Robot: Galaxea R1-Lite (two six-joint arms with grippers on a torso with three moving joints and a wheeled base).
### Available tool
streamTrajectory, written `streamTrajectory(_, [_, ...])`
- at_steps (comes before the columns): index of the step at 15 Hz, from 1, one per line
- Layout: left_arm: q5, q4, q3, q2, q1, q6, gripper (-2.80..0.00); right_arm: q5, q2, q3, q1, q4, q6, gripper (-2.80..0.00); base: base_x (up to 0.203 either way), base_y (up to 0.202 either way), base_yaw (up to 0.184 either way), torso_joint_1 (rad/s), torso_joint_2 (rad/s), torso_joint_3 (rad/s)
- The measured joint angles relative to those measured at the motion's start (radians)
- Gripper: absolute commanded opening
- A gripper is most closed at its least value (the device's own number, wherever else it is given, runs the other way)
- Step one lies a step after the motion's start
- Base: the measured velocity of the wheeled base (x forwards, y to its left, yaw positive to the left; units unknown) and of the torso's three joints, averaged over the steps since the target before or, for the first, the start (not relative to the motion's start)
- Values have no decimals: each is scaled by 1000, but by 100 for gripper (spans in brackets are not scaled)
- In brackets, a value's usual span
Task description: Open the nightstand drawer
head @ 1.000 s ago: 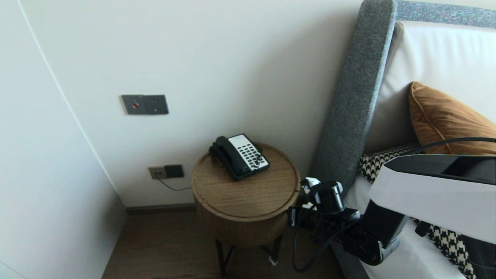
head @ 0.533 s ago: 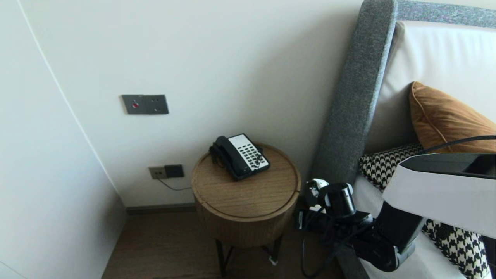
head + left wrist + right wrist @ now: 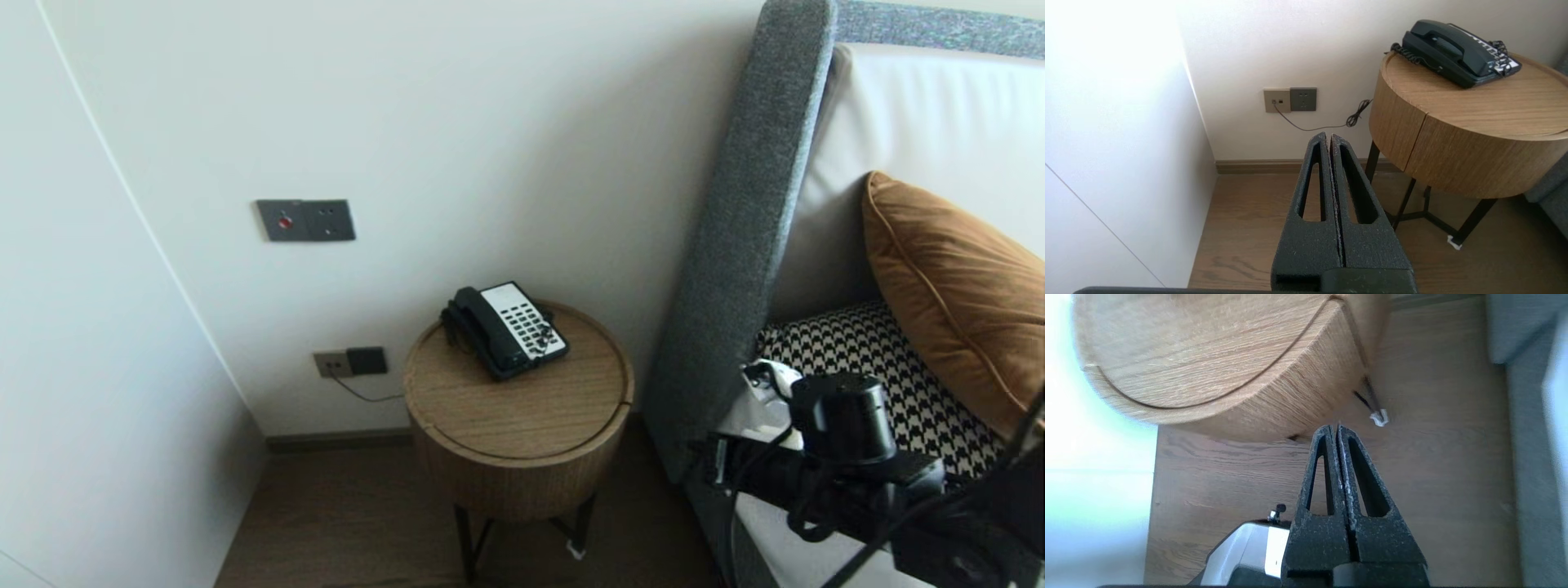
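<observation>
A black desk telephone (image 3: 506, 329) with a white keypad rests at the back of a round wooden side table (image 3: 522, 408), its handset on the cradle. The left wrist view shows the telephone (image 3: 1457, 53) on the table (image 3: 1474, 118) too. My right arm (image 3: 841, 457) hangs low at the right, beside the bed's edge and apart from the table. Its gripper (image 3: 1336, 428) is shut and holds nothing, pointing at the floor below the table's drum (image 3: 1208, 355). My left gripper (image 3: 1329, 136) is shut and empty, parked low to the left of the table.
A grey upholstered headboard (image 3: 743, 229) stands right of the table, with an orange cushion (image 3: 955, 310) and a houndstooth pillow (image 3: 882, 367) behind it. Wall sockets (image 3: 351, 361) and a switch panel (image 3: 304, 220) sit on the back wall. A white wall closes the left side.
My right arm has drawn back to the right, away from the table's side toward the bed. Its white forearm cover has left the head view. The telephone has not moved.
</observation>
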Motion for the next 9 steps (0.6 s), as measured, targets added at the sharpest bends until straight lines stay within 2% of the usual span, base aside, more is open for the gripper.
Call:
streamTrajectory(4, [0,0,0,0,0,0,-280,20,-343,43,-34,300,5,-280,0,0,0,0,0,0])
streamTrajectory(6, [0,0,0,0,0,0,-280,68,-543,65,-74,468,2,-280,0,0,0,0,0,0])
streamTrajectory(8, [0,0,0,0,0,0,-280,120,-736,97,-150,629,-42,-280,0,0,0,0,0,0])
streamTrajectory(9, [0,0,0,0,0,0,-280,139,-832,125,-203,707,-94,-280,0,0,0,0,0,0])
